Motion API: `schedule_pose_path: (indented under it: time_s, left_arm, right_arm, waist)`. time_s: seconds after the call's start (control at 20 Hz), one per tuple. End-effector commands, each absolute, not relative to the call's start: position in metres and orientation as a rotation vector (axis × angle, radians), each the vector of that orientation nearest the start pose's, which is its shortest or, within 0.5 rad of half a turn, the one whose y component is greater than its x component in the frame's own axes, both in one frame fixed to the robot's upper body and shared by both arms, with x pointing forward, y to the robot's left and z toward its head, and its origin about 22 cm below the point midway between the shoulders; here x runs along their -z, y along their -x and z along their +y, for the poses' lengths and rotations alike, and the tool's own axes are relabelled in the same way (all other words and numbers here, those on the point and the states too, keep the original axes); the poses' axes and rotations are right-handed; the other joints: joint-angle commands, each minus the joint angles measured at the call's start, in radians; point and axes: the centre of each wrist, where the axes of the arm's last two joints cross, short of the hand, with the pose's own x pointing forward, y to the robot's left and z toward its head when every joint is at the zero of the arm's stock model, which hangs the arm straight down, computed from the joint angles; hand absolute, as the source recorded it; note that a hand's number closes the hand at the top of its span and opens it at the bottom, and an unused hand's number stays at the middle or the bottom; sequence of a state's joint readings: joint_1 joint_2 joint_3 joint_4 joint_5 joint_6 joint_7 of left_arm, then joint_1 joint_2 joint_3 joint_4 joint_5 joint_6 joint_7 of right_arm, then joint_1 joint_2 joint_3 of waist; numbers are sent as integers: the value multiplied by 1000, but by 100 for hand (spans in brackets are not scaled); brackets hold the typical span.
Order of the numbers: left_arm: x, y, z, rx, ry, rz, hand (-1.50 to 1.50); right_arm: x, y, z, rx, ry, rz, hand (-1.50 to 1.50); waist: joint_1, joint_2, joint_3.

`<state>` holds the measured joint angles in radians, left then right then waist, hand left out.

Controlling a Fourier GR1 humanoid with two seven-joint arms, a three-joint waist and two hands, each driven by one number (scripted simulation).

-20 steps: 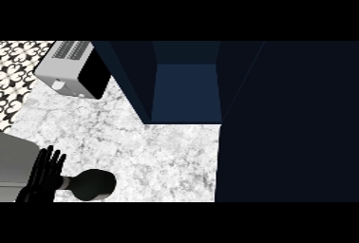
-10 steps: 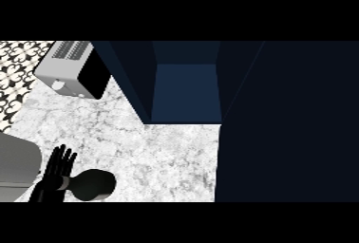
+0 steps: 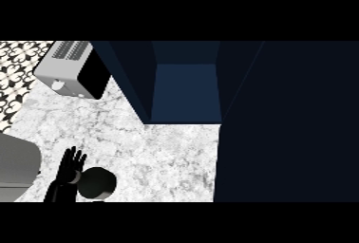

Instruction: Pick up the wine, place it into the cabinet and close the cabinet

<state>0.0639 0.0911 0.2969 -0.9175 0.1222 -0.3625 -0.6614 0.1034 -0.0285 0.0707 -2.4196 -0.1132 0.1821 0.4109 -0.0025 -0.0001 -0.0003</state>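
The wine bottle (image 3: 97,183) shows from above as a dark round shape on the marble counter (image 3: 154,152), near the lower left. My left hand (image 3: 68,172) is right beside it on its left, fingers straight and pointing up, open, touching or almost touching the bottle. The dark blue cabinet (image 3: 186,90) stands open at the top middle, its inside a lighter blue. Its door (image 3: 288,118) fills the right side. My right hand does not show.
A silver toaster (image 3: 72,69) sits at the back left, close to the cabinet's left wall. A patterned tile wall (image 3: 14,71) runs along the left edge. A grey object (image 3: 15,166) fills the lower left corner.
My left hand has moved right and slightly up, closing in on the bottle's left side. The bottle has stayed where it was.
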Motion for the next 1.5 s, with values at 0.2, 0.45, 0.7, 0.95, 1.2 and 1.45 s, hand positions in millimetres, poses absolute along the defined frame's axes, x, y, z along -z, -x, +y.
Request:
schedule_pose_path:
  time_s: [0.2,0.45,0.7,0.95,1.2,1.45]
  left_arm:
    - [164,-144,333,-330,182,-1587,-150]
    - [174,-157,331,-322,201,-1600,-150]
    - [165,-158,312,-320,231,-1600,150]
    - [172,-165,309,-270,243,-1598,150]
    - [188,-131,308,-230,231,-1594,150]
    - [177,-157,307,-229,227,-1584,150]
  right_arm:
    - [-186,-138,-237,-214,-174,-1922,-150]
    - [-178,-156,-236,-233,-187,-1905,-150]
    - [-178,-147,-239,-219,-158,-1912,-150]
    - [-161,-164,-222,-221,-180,-1899,-150]
    - [-168,-163,-238,-208,-175,-1911,-150]
    - [-165,-156,-231,-221,-173,-1911,-150]
  waist:
    - [-1,0,0]
    - [-1,1,0]
    - [2,-1,0]
    - [2,0,0]
    - [1,1,0]
    - [0,0,0]
